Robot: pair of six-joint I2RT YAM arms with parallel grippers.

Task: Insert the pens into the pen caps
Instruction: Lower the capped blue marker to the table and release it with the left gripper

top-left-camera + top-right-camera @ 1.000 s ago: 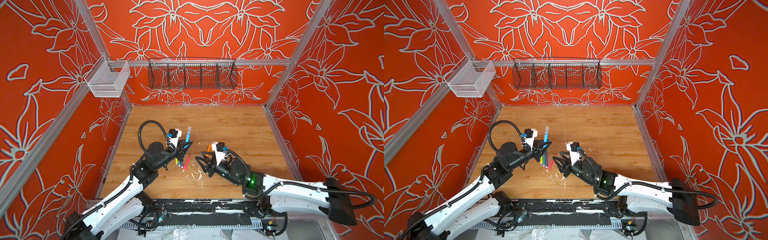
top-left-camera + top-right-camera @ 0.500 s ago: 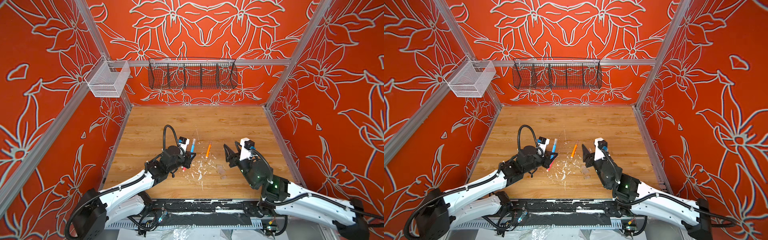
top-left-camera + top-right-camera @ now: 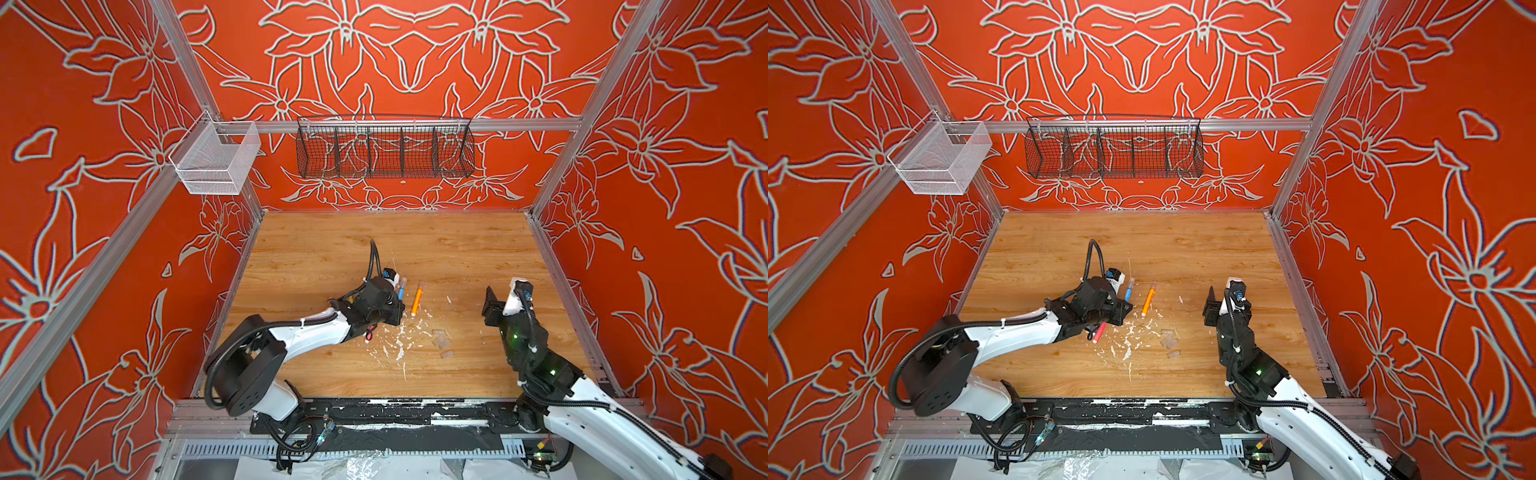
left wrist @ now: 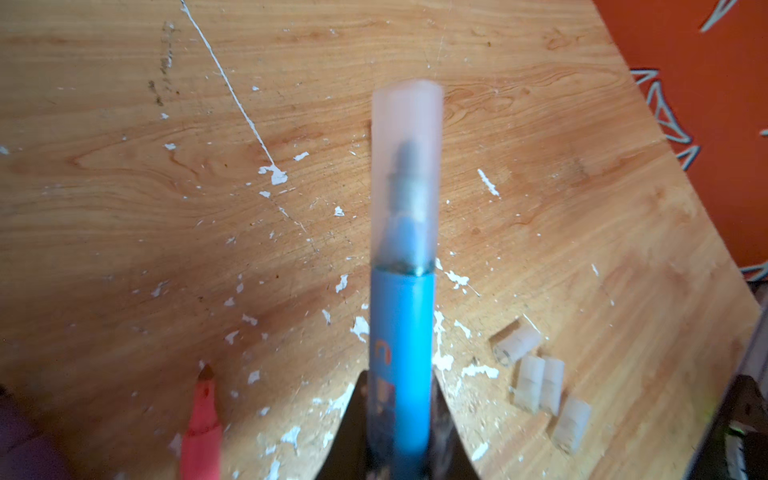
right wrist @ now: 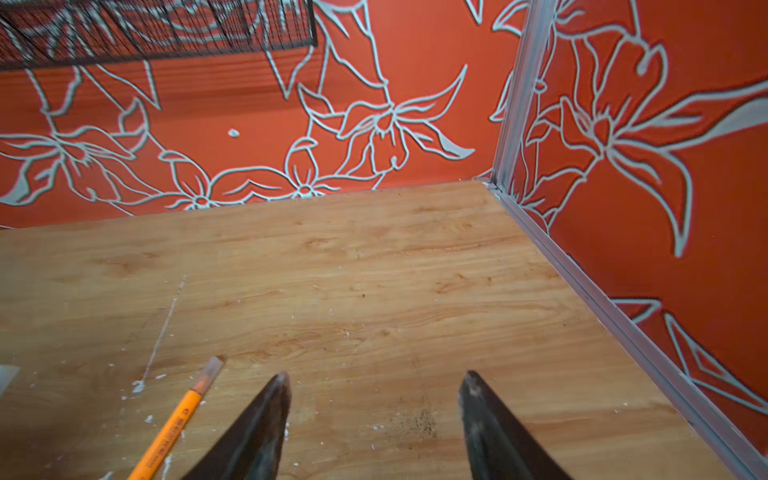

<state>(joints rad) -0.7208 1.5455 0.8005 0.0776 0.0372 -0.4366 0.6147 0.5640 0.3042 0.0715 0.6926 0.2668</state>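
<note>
Here, seen from above, a wooden surface (image 3: 457,257) forms the floor of an orange booth (image 3: 415,62) patterned with pale flower outlines. A left arm (image 3: 307,332) and a right arm (image 3: 582,395) reach in from the near edge.

The left fingers (image 4: 353,428) are closed on the barrel of a blue pen (image 4: 401,332), which points forward out of the grip near the middle of the surface (in both top views it shows only as a short blue stick at the arm's tip). A translucent cap (image 4: 409,137) covers its tip.

Just to the right of it, an orange pen (image 3: 416,300) lies flat on the wood, with a pale cap on its far end. A pink pen (image 3: 1099,332) lies partly under the left arm's wrist, and its dark tip is bare.

Four loose pen caps (image 4: 530,382) lie close together on the wood between the two arms, nearer the front edge than the orange pen. White paint flecks (image 3: 399,345) are scattered beside them.

The right fingers (image 5: 266,424) are spread apart and hold nothing. They sit over bare wood towards the right side, well apart from the caps, with the orange pen off to their left.
</note>
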